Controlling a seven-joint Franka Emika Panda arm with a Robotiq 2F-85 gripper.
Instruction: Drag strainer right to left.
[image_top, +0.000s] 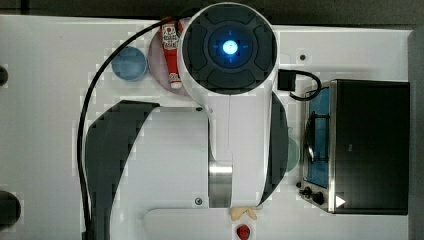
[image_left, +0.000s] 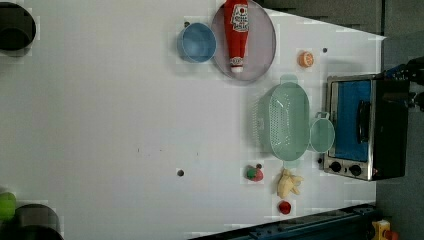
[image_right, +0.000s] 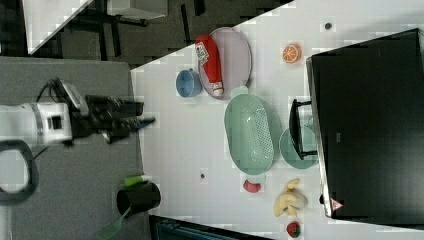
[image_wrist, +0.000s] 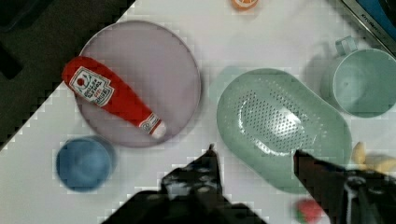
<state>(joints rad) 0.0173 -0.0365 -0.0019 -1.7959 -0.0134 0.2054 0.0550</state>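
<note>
One arm hangs high above the white table (image_left: 100, 125), its gripper (image_wrist: 254, 156) spread wide and empty over the strainer (image_left: 288, 121), which lies beside the toaster oven (image_left: 367, 127) near the table's edge.

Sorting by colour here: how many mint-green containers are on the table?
2. The strainer lies between the pink plate and the banana; the cup sits beside it, against the toaster oven. Others may be hidden.

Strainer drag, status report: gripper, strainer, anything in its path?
Gripper open, above the table, holding nothing. Strainer untouched, beside the mint cup by the toaster oven. Plate with ketchup bottle nearby, off to one side.
</note>
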